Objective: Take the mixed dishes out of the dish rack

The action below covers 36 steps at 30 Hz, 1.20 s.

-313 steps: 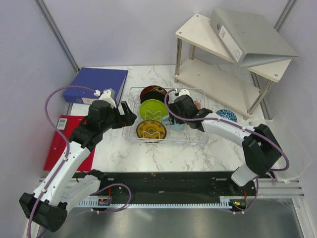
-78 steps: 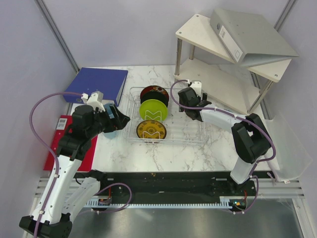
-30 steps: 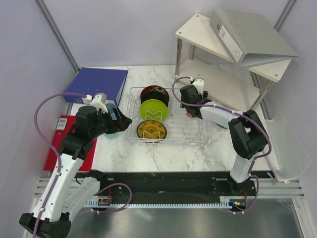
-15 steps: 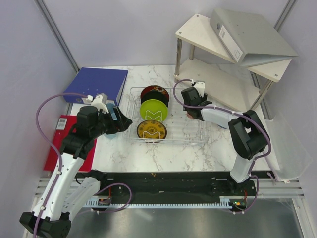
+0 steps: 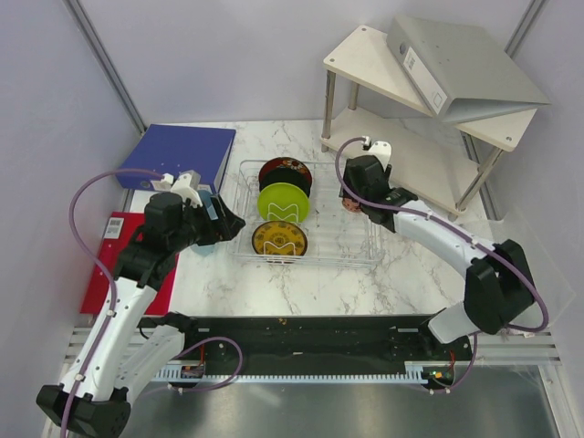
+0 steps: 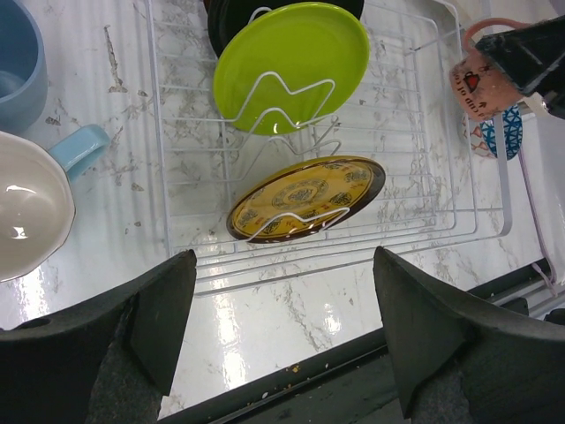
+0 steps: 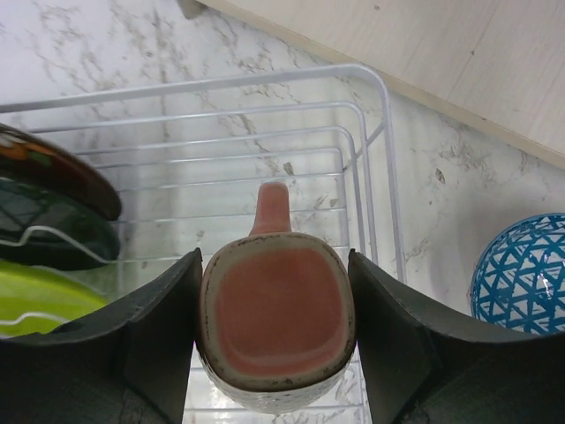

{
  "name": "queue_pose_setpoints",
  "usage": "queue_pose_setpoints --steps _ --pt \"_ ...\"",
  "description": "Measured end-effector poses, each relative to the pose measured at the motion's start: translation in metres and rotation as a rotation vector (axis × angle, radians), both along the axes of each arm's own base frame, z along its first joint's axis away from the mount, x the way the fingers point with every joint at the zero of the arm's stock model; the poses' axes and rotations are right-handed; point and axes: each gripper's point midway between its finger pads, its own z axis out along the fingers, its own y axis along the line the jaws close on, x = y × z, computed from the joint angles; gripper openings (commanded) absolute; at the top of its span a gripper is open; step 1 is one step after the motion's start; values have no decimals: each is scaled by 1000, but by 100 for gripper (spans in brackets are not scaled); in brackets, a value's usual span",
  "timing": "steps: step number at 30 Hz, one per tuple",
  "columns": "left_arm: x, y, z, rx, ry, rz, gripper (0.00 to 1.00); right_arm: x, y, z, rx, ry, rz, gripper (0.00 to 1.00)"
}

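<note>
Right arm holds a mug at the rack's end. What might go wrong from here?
The right pincer grips the pink mug by its sides above the rack; a low carry may snag its wire.
The blue dish sits just outside the rack, so setting down there may hit it.
The open left pincer hangs near the white mug and blue mug; a swing may knock them.

L wrist: light-blue mug, white mug cut by left edge — black plate by top; pink mug partly covered. R wrist — blue patterned dish cut at right.
</note>
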Motion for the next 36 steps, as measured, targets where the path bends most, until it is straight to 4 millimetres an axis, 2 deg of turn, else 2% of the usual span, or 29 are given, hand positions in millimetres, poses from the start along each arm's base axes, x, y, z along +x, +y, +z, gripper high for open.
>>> queue_pose_setpoints --steps 5,9,14,17,21,24,31,36 --pt "2 -1 -1 0 3 0 87 -11 14 35 104 -54 75 0" --pt "4 -4 0 -19 4 -3 86 -28 40 48 275 -88 200 0" --pt "3 -22 8 -126 -21 -61 85 -64 80 55 640 -149 367 0" --pt "-2 -34 12 -214 -49 -100 86 -75 100 68 857 -182 436 0" --pt "-9 -50 26 -346 -114 -157 86 -81 123 104 1128 -239 538 0" --pt "-11 -61 35 -423 -136 -191 86 -87 134 127 1268 -272 608 0" --pt "-22 -102 51 -494 -166 -311 85 -117 162 150 1364 -267 747 0" --pt "-24 -128 56 -498 -170 -355 84 -123 170 161 1378 -278 790 0"
